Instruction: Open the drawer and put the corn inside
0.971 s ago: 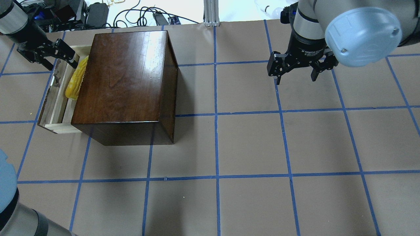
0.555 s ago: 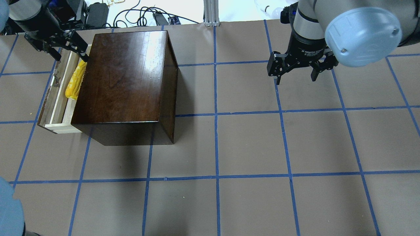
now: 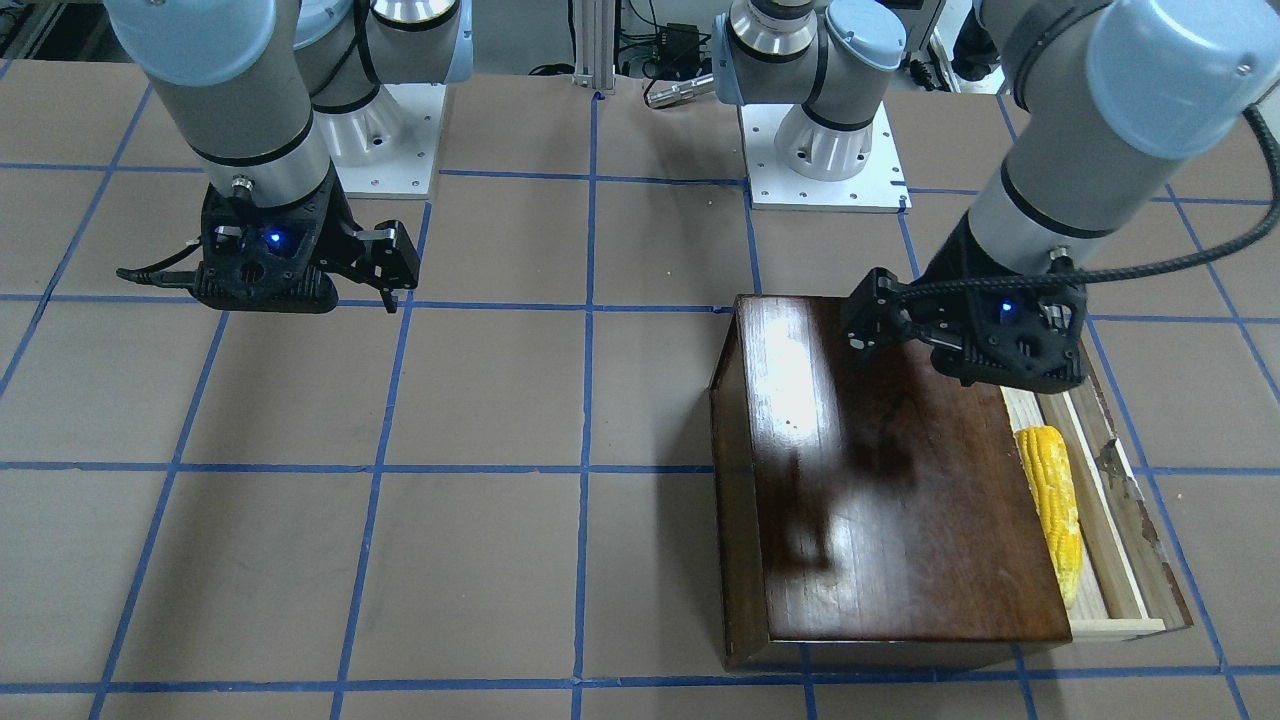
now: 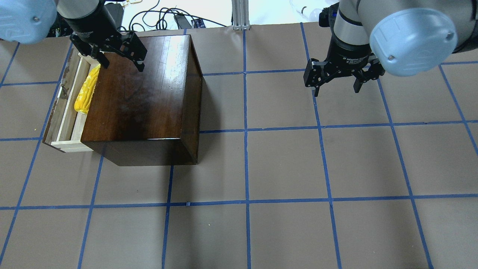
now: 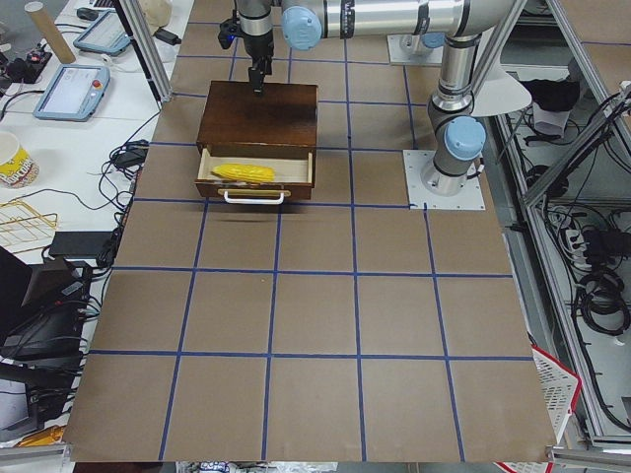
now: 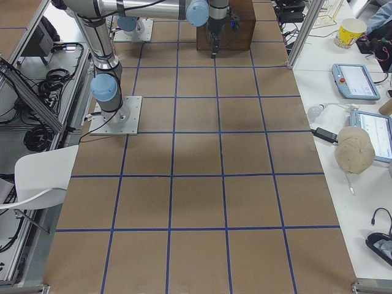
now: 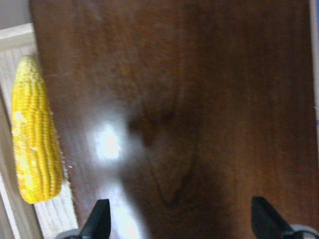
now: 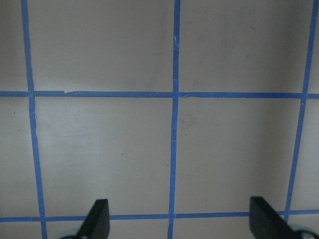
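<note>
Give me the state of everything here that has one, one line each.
drawer, pulled open, corn inside.
corn, lying in the drawer, not gripped.
left end effector, open and empty, above the box top.
right end effector, open and empty, above the table.

The left gripper (image 4: 121, 63) points straight down, jaws spread wide — the right gripper (image 4: 336, 89) hangs well apart from it, also pointing down, jaws just as wide.
</note>
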Controlling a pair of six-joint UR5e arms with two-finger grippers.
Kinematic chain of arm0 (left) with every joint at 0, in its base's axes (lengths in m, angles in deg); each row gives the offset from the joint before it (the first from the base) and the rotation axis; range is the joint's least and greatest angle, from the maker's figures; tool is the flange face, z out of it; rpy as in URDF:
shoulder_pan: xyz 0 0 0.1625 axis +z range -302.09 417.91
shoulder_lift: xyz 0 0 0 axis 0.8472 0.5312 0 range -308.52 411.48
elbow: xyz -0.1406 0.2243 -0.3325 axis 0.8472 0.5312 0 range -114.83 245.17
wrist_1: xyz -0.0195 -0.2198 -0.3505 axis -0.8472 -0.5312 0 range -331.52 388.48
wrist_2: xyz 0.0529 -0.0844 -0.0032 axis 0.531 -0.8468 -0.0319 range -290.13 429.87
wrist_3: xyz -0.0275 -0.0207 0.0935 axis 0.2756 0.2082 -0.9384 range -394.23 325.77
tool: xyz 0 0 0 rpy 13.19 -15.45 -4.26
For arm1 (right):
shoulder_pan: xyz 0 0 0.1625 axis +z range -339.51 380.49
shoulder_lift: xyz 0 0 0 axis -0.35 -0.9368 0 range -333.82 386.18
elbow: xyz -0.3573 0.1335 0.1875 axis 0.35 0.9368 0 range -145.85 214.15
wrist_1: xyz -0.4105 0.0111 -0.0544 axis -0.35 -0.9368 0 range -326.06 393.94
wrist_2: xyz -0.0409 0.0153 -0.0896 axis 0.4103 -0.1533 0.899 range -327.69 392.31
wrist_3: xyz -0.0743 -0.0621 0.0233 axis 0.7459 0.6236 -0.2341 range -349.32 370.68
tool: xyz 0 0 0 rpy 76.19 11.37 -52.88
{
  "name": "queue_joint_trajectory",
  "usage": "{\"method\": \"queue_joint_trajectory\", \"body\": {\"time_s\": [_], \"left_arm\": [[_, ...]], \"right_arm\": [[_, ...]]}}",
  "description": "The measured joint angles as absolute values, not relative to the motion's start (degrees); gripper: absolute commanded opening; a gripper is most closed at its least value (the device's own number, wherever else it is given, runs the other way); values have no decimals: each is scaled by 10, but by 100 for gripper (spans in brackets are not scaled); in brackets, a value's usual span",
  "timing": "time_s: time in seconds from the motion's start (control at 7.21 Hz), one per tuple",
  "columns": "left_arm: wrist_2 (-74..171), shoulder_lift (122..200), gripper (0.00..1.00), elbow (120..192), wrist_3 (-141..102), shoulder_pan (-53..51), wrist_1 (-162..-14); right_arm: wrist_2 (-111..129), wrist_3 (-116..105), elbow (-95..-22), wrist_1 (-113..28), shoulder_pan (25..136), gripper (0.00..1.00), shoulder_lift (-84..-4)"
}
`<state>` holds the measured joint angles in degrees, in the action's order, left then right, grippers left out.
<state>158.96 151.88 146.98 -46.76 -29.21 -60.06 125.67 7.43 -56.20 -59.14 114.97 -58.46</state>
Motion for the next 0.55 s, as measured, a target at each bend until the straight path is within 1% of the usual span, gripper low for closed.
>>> {"method": "queue_joint_trajectory", "body": {"time_s": [0.28, 0.55], "left_arm": [[1589, 1484, 100, 1523, -440, -303, -597], [1590, 1462, 100, 1543, -436, -304, -595]], "right_arm": [[1257, 74, -562, -591, 1150, 100, -585], [1257, 74, -562, -591, 1150, 100, -585]]}}
